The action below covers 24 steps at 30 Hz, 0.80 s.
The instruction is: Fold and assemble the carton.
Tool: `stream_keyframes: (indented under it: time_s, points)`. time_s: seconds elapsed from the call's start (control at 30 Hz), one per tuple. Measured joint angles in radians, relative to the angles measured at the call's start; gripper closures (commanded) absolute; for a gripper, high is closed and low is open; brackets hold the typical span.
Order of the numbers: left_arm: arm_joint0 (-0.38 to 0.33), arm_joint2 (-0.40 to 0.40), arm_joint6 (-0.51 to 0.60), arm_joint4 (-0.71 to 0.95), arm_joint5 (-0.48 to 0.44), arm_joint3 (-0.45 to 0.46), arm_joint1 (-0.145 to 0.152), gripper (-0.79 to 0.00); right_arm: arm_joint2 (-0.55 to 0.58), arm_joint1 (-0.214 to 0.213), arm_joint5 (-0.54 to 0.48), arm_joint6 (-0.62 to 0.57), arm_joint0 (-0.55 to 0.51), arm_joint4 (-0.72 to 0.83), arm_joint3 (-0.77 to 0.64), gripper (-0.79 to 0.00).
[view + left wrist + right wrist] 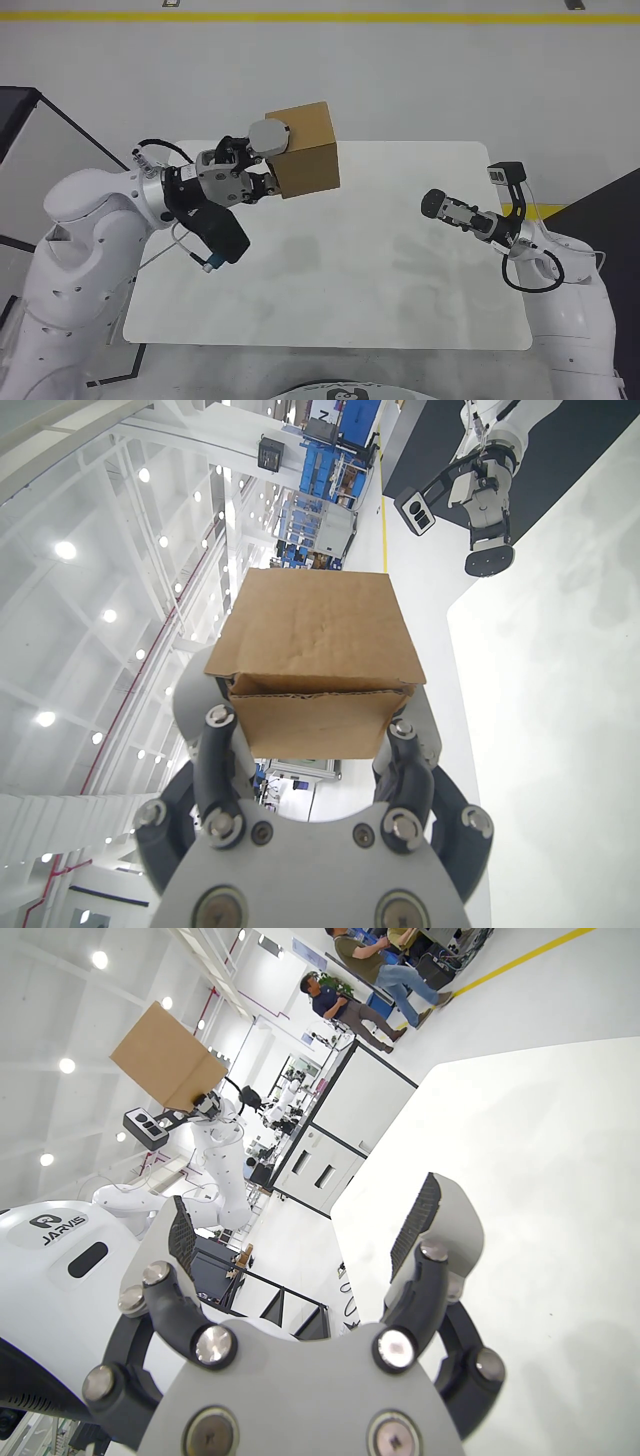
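Observation:
The brown carton (305, 150) is folded into a box and held in the air above the far left part of the white table (400, 290). My left gripper (268, 160) is shut on the carton (320, 655), one finger on each side of its near end. A flap seam runs across the carton's near face. My right gripper (430, 205) hangs over the right side of the table, open, with nothing between its fingers (425, 1223). The carton (167, 1055) also appears far off in the right wrist view, raised on the left arm.
A black frame (40, 130) stands left of the table. A yellow floor line (320, 16) runs along the far side. A dark mat (600, 200) lies to the right of the table.

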<state>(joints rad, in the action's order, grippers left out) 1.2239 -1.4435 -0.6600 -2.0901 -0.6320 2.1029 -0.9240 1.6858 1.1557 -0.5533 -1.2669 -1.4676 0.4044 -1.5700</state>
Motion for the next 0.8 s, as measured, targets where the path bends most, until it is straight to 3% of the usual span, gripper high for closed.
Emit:
stream_keyframes:
  time_s: [0.17,0.3,0.43,0.57,0.8]
  points:
    - [0.008,0.014,0.024,0.041,-0.029,-0.034,0.0,0.0,0.0,0.0,0.0,0.0,0.0,0.0,0.0,-0.785]
    - [-0.041,0.028,-0.008,0.127,-0.232,-0.12,0.007,0.0,0.0,0.0,0.0,0.0,0.0,0.0,0.0,-0.785]
    - [-0.08,0.047,-0.013,0.164,-0.371,-0.209,0.015,0.0,0.0,0.0,0.0,0.0,0.0,0.0,0.0,-0.785]
    - [-0.091,0.101,0.013,0.264,-0.381,-0.287,0.017,0.0,0.0,0.0,0.0,0.0,0.0,0.0,0.0,-0.785]
    - [-0.094,0.11,0.02,0.275,-0.38,-0.287,0.018,0.0,0.0,0.0,0.0,0.0,0.0,0.0,0.0,-0.785]
